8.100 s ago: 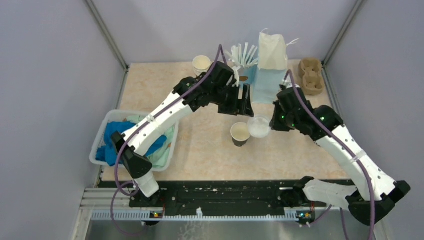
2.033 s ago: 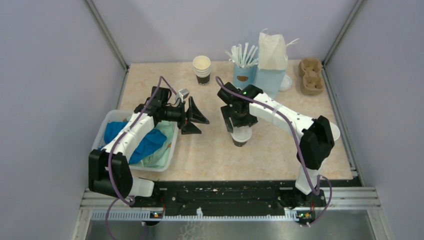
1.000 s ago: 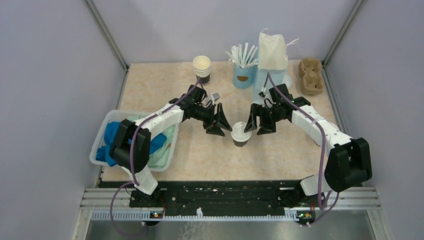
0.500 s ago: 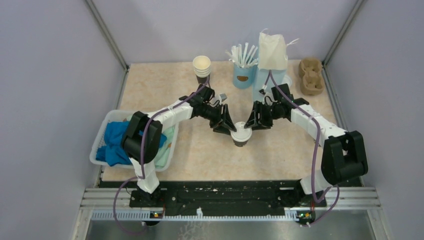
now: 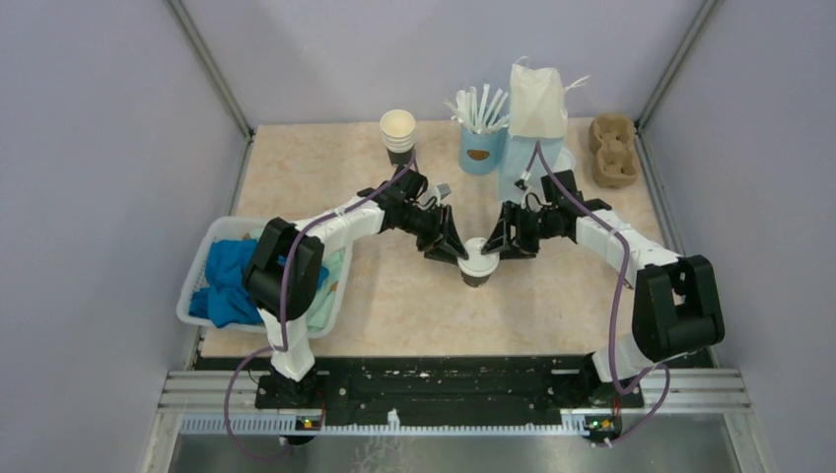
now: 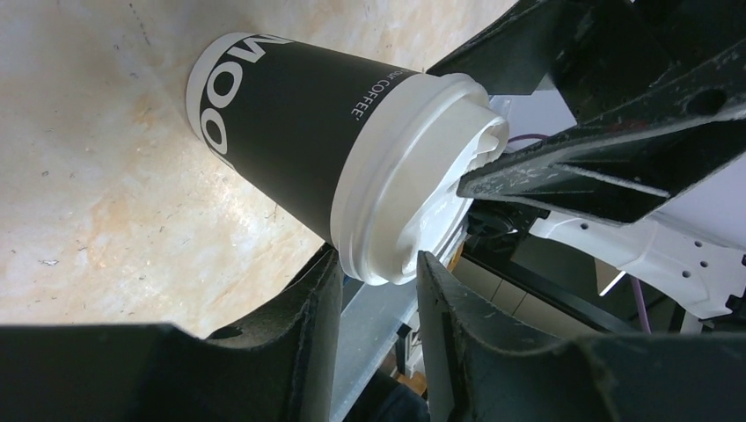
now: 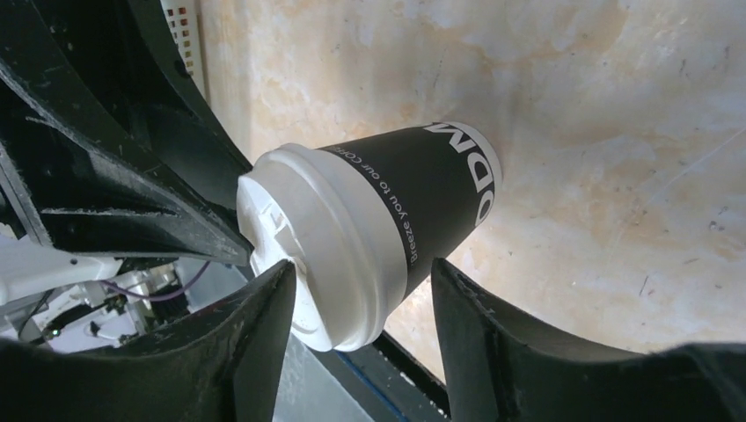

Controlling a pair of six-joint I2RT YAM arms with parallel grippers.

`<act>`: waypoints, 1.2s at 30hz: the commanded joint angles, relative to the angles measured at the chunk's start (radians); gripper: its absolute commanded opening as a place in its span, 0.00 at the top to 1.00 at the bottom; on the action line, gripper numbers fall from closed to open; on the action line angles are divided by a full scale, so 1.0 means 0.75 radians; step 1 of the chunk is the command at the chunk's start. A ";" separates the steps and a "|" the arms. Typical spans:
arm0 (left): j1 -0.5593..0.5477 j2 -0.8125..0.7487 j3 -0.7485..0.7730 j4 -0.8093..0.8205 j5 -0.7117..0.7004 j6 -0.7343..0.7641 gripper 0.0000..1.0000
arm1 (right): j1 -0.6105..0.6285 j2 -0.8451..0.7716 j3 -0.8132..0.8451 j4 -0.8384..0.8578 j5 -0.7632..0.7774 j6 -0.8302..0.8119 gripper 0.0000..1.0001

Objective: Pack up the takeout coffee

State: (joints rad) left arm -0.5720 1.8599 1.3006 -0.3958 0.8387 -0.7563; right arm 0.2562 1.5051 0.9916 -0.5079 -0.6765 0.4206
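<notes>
Takeout coffee (image 5: 475, 268) upright mid-table (image 5: 414, 305), white lid (image 6: 400, 202) on. Left gripper (image 5: 452, 248) and right gripper (image 5: 499, 243) close at lid from opposite sides. Both jaws spread, grasping nothing; contact with lid unclear.

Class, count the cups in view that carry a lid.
1: the takeout coffee at mid-table, between the left gripper and right gripper. The back cup stack is lidless. More could hide behind the bag.

High view from behind, facing down, wrist views close from opposite sides, sharing takeout coffee (image 5: 476, 262)
</notes>
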 commanded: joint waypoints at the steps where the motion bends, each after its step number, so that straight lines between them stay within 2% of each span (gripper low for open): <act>1: -0.014 0.033 0.027 0.006 -0.026 0.023 0.58 | -0.010 -0.012 -0.047 0.080 -0.095 -0.017 0.38; 11: -0.020 0.035 -0.020 -0.016 -0.073 0.054 0.61 | -0.120 -0.101 -0.262 0.275 -0.299 0.071 0.37; 14: -0.019 0.041 -0.032 -0.018 -0.086 0.065 0.62 | -0.140 -0.062 -0.324 0.384 -0.299 0.121 0.42; 18: -0.019 0.045 0.013 -0.075 -0.097 0.101 0.61 | -0.141 -0.045 -0.281 0.346 -0.298 0.113 0.41; 20: -0.019 0.031 0.067 -0.107 -0.097 0.119 0.55 | -0.141 -0.098 -0.232 0.277 -0.295 0.103 0.35; 23: -0.018 0.003 0.109 -0.130 -0.086 0.118 0.38 | -0.163 -0.182 -0.182 0.195 -0.308 0.108 0.27; 26: -0.014 -0.035 0.121 -0.131 -0.072 0.095 0.22 | -0.227 -0.241 -0.190 0.144 -0.322 0.108 0.26; 28: -0.009 -0.072 0.109 -0.125 -0.082 0.082 0.16 | -0.266 -0.258 -0.195 0.108 -0.324 0.081 0.26; 30: 0.004 -0.112 0.075 -0.109 -0.093 0.061 0.17 | -0.287 -0.251 -0.197 0.090 -0.321 0.052 0.30; 33: 0.031 -0.159 0.004 -0.085 -0.128 0.043 0.32 | -0.286 -0.199 -0.174 0.032 -0.288 -0.017 0.49; 36: 0.047 -0.173 -0.042 -0.061 -0.134 0.035 0.44 | -0.280 -0.152 -0.155 0.026 -0.291 -0.049 0.54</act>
State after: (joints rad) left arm -0.5568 1.7832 1.3075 -0.4782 0.7589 -0.7208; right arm 0.0444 1.3510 0.8211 -0.4496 -0.8982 0.4500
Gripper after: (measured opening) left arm 0.616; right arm 0.475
